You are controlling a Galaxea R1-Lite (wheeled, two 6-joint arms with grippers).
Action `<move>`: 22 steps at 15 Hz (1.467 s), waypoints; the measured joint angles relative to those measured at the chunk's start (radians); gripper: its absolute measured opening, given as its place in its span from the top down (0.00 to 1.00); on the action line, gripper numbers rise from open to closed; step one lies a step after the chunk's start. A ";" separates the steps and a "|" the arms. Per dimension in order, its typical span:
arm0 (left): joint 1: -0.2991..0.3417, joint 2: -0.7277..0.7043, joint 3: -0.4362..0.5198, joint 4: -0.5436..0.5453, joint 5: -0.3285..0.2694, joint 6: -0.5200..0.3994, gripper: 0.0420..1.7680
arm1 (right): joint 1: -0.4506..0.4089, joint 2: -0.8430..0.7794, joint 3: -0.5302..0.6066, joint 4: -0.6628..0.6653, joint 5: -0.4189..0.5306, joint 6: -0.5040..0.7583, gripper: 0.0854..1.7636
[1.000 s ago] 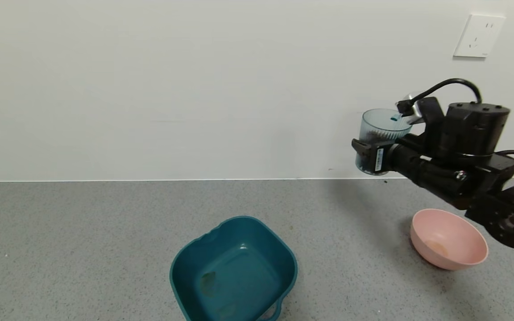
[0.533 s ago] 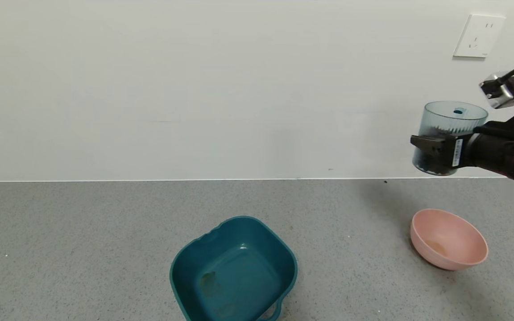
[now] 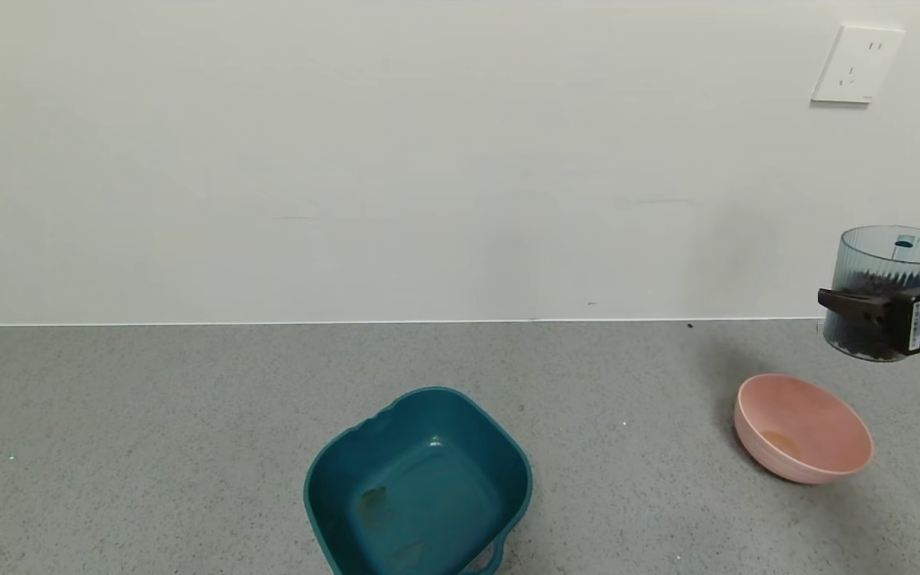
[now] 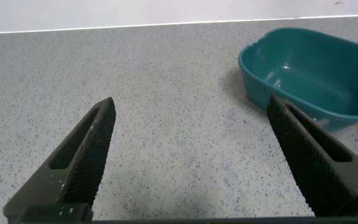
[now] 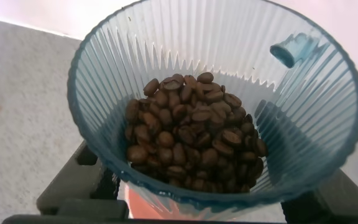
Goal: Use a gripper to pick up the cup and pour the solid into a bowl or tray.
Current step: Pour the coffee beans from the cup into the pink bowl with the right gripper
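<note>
The right gripper [image 3: 879, 319] clamps the cup [image 3: 891, 289] around its lower body, jaws closed on the ribbed wall from both sides, and holds it upright in the air so that nothing spills in transit. Inside the cup, seen from the wrist camera directly above it, the solid [image 5: 191, 134] lies heaped on the bottom, a pile of dark brown pieces that look like coffee beans, well below the rim. A small blue tab [image 5: 293, 48] projects inward near the rim on the far side from the gripper's base.

Below the jaws and a little toward the robot's left sits the pink bowl [image 3: 803, 429], open side up on the grey counter [image 3: 148, 447], apart from the cup. A sliver of pink shows under the cup in the wrist view, which suggests the cup is close to being over the bowl, though the exact alignment is hard to judge from here. The pour appears not yet begun: the cup is level and the bowl holds no beans.

Farther to the left of the jaws stands the teal tub [image 3: 418, 483].

The left gripper [image 4: 191, 155] hangs parked low over the counter, jaws spread wide and holding nothing.
</note>
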 joint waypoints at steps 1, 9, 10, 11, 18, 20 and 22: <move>0.000 0.000 0.000 0.000 0.000 0.000 0.01 | -0.016 -0.002 0.012 -0.002 0.005 -0.005 0.22; 0.000 0.000 0.000 0.000 0.000 0.000 0.01 | -0.019 -0.006 0.073 -0.006 0.009 -0.040 0.22; 0.000 0.000 0.000 0.000 0.000 0.000 0.01 | -0.005 -0.006 0.073 -0.006 0.010 -0.041 0.23; 0.000 0.000 0.000 0.000 0.000 0.000 0.01 | 0.018 -0.006 0.074 -0.006 0.009 -0.041 0.22; 0.000 0.000 0.000 0.000 0.000 0.000 0.01 | 0.171 0.016 0.043 0.004 -0.009 -0.101 0.23; 0.000 0.000 0.000 0.000 0.000 0.000 0.01 | 0.177 0.024 0.039 0.007 -0.026 -0.124 0.23; 0.000 0.000 0.000 0.000 0.000 0.000 0.01 | 0.171 0.030 0.047 0.010 -0.057 -0.154 0.23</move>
